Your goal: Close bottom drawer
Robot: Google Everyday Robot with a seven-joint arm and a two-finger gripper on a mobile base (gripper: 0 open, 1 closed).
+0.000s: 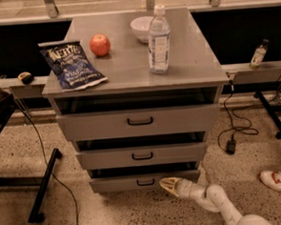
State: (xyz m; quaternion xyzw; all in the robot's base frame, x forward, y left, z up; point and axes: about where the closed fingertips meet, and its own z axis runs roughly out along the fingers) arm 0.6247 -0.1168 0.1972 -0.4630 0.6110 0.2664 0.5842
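Counting from the floor, three grey drawers sit under the counter, which carries one apple, one bowl, one water bottle and one chip bag overhanging its left edge. The bottom drawer is lowest, with a dark gap above its front. The gripper sits low at that front, just right of the handle; whether it is apart or together cannot be told. Speckled floor lies open before the cabinet.
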